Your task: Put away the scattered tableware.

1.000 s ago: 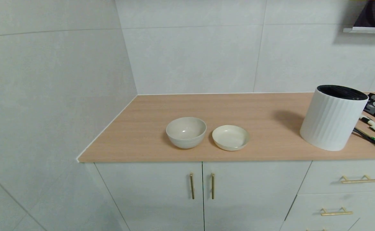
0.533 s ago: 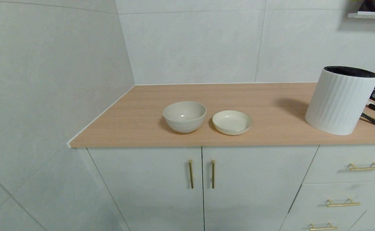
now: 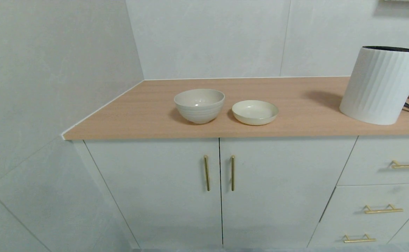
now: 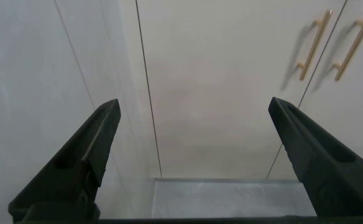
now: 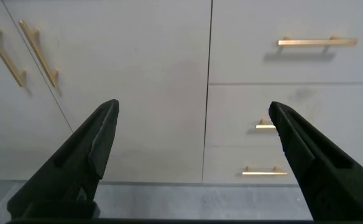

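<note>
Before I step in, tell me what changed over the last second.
Only the head camera moved: its view dropped, showing more of the cabinet doors. The bowl, the shallow dish and the white ribbed canister kept their places on the counter; nothing was gripped or released.

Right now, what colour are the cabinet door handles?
Brass-gold, two slim vertical bars on the cabinet door handles; clearest in the head view.

Tiled walls (image 3: 208, 38) back a wooden countertop (image 3: 306, 115) on white cabinets (image 3: 155, 192).
</note>
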